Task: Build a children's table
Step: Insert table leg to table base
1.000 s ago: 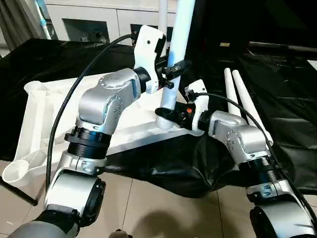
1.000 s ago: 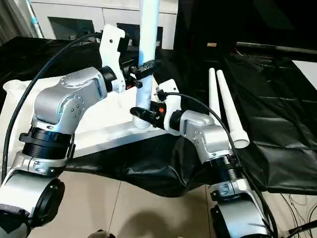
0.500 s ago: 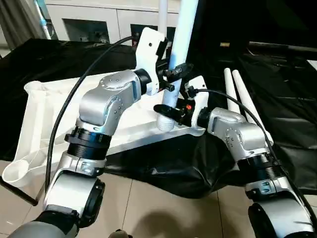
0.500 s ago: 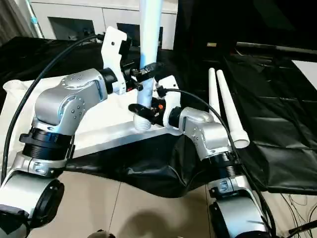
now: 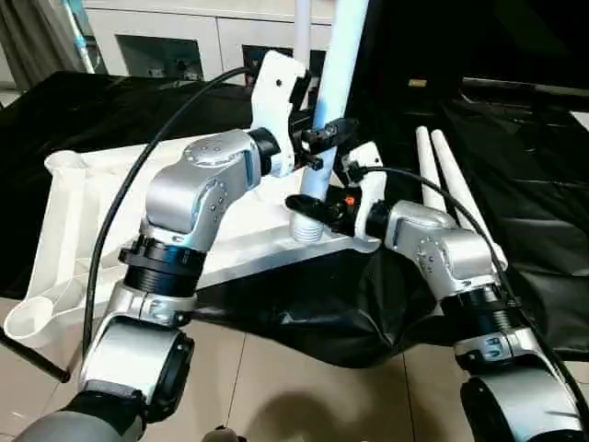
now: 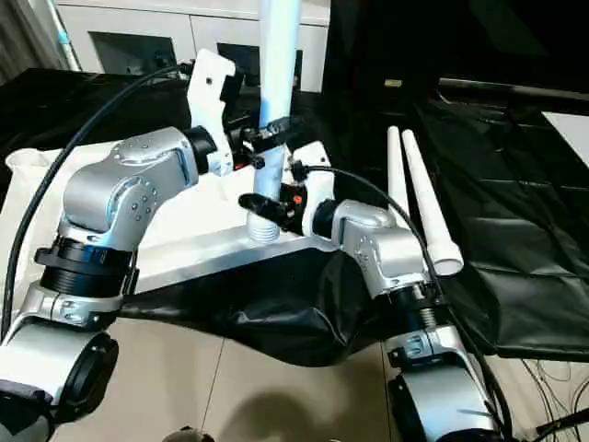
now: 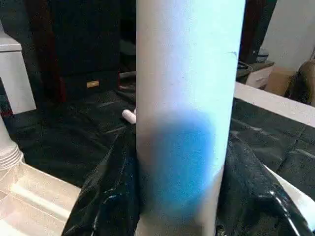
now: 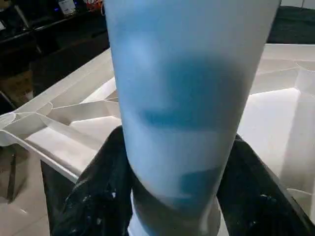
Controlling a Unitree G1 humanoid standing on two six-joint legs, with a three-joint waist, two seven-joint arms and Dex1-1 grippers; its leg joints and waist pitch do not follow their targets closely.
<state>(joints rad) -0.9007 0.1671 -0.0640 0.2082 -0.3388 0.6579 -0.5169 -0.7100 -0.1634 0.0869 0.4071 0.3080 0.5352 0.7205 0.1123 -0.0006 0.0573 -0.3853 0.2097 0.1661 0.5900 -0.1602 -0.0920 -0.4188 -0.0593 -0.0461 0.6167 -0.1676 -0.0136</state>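
Upright leg: a long white tapered round plastic leg (image 5: 336,83) stands near-vertical, long axis running up out of the picture, top leaning slightly right, its ribbed lower end free above the near rim, close to the near right corner socket (image 5: 309,227) of the tabletop.
Tabletop: the white plastic rectangular tabletop (image 5: 87,198) lies underside up on black sheeting (image 5: 515,157), raised rim and ribs facing up, long side running from the near left corner away to the right.
Second standing leg: a thinner-looking white leg (image 5: 302,26) rises at the far side, behind the held one.
Spare legs: two more long white tapered legs (image 6: 416,198) lie side by side on the black sheeting to the right, long axes running away from the robot, wide ends nearest.
Left gripper: the left gripper (image 5: 322,138) has its two black fingers part-spread and pinching the upright leg partway up; in the left wrist view the leg (image 7: 189,113) stands between the finger pads (image 7: 106,196).
Right gripper: the right gripper (image 5: 311,208) is clamped about the same leg just above its ribbed end, its black fingers (image 8: 91,191) on either side of the shaft.
Background: a white cabinet with glass doors (image 5: 175,41) stands beyond the sheeting.
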